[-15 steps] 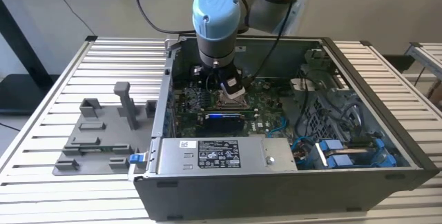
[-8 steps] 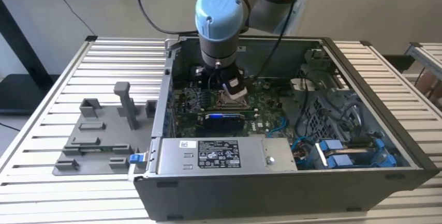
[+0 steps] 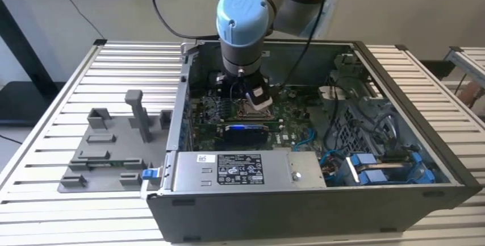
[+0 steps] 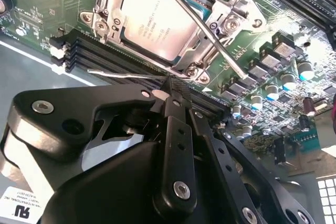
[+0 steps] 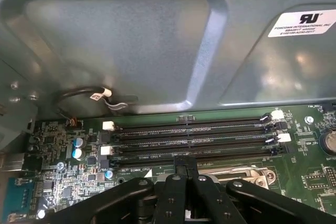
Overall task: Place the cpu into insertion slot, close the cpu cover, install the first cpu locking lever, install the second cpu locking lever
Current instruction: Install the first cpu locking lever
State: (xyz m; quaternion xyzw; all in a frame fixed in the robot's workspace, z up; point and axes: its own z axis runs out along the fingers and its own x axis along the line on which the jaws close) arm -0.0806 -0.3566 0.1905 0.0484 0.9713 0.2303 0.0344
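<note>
Closest to us, the black linkage end effector [image 4: 170, 85] has its fingers drawn together, with the tips at the end of a thin silver wire locking lever [image 4: 121, 73]. We cannot tell whether the wire is pinched between them or only pressed. That is our first worry: a round, springy wire under narrow tips could slide out sideways and flick back up.

Just beneath that lever lie the long black memory slots [image 4: 105, 51] with their white end clips. If the tips slipped, we think they would land there and could scrape a slot or a clip.

Beyond them, the flat square cpu with a silver-tan metal top [image 4: 155, 17] sits in the square metal-rimmed insertion slot [image 4: 231, 22]. The thin silver frame-shaped cpu cover [image 4: 181, 59] is down over its edges. A straight silver rod lever [image 4: 202, 27] crosses diagonally above the chip and looks unlatched to us. We cannot see the hook for either lever. If one misses its hook, the cover might spring open or load the chip unevenly.

Farther off, small silver-capped capacitors [image 4: 286, 80] stand near that rod's end, where a stray swing could knock them.

In the exterior view the arm reaches down into the open grey metal computer case [image 3: 303, 200] on the slatted tabletop [image 3: 113, 64]. The loose cables inside could snag the wrist.
</note>
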